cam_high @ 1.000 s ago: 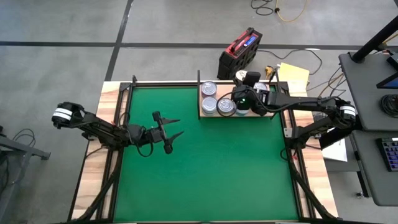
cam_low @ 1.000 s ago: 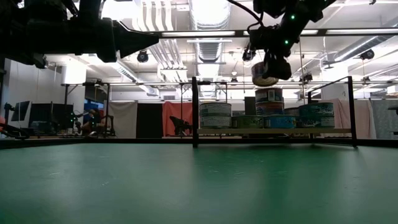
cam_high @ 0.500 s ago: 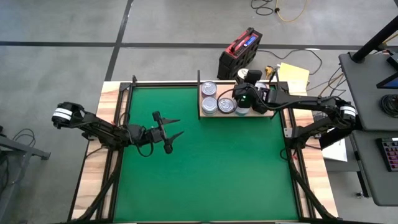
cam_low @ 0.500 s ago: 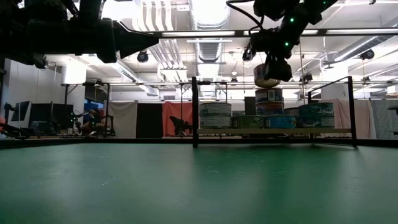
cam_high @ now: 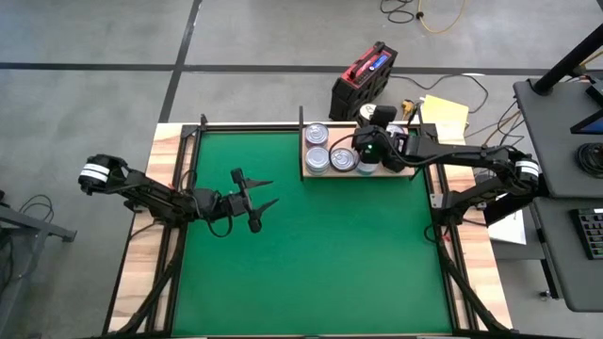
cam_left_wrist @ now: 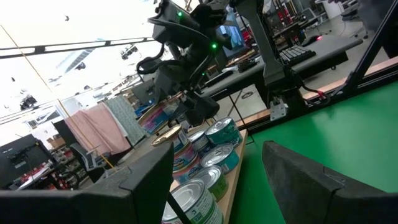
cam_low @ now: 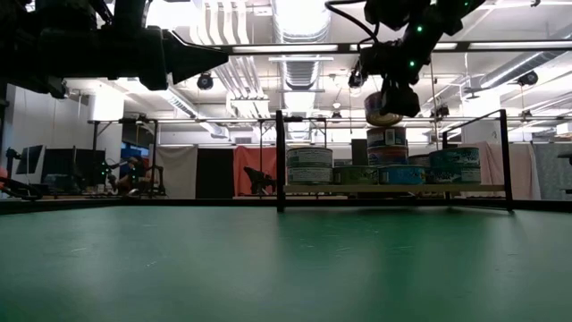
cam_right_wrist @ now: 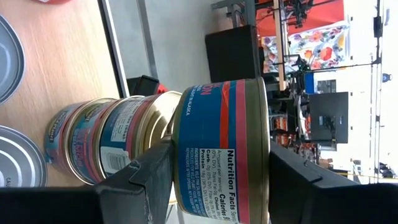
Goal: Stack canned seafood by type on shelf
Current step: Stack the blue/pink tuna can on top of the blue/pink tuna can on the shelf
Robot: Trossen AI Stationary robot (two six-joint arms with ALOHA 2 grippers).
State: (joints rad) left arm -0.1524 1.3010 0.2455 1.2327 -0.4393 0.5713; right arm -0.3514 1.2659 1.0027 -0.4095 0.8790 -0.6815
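**A:** Cans first: where is the one in play?

**B:** One can (cam_right_wrist: 221, 152) sits clamped between the fingers of the right gripper (cam_low: 386, 94), held by its flat ends in the air just above the three-high stack (cam_low: 387, 148) on the shelf (cam_high: 306, 174). The end grip leaves a finger between its flat bottom and the stack's lid.

**A:** Why that stack?

**B:** My guess is type matching: the wrist view shows similar blue-and-red labels on the cans below it. The silver-lidded cans (cam_high: 317, 146) sit along the shelf, some right beside the stack.

**A:** And the left gripper (cam_high: 256, 201)?

**B:** Jaws spread, nothing in them, parked over the green mat (cam_high: 311, 273) well away from the shelf. It seems to be waiting clear of the right arm.

**A:** What does the drop need?

**B:** Probably centring over the stack before letting go; an off-centre release on a tall, narrow pile could topple it.
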